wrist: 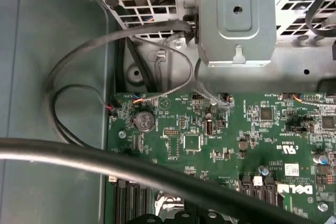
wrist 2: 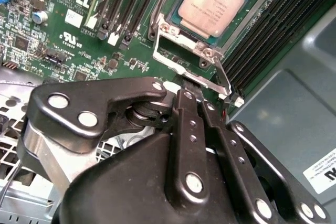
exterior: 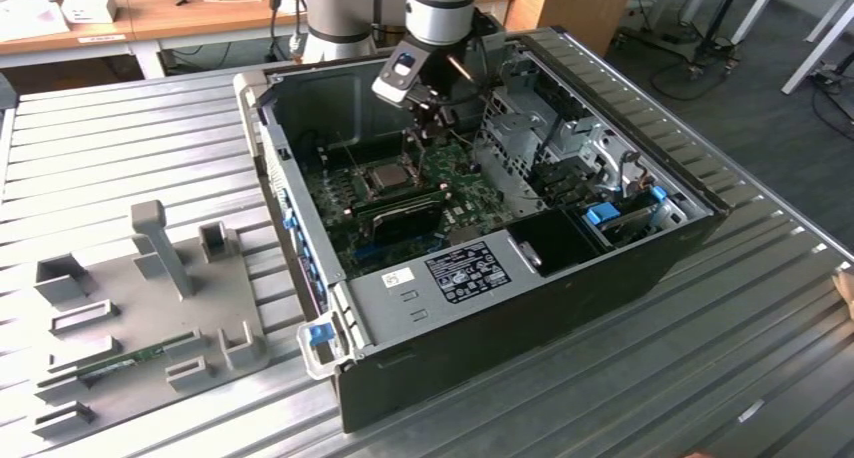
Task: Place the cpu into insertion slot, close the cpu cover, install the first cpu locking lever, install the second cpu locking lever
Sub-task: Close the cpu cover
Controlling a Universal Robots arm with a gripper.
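Pale silver-beige cpu (wrist 2: 212, 4) against a green circuit board (wrist 2: 68, 51).
Black gripper (wrist 2: 193, 88) with silver rivets; black memory slots (wrist 2: 118, 3); grey case wall (wrist: 52, 35); grey cables (wrist: 79, 56); ribbed silver table (exterior: 120, 128); bright blue latch (exterior: 316, 335).

The arm (exterior: 441, 8) hangs nearly upright, its silver-grey wrist (exterior: 404, 73) tilted toward the exterior view's left. Below the wrist, the black gripper (exterior: 430, 113) points downward. In the second wrist view its jaws are drawn together, and the two linked fingers (wrist 2: 185, 129) lie side by side with no gap at the tips.
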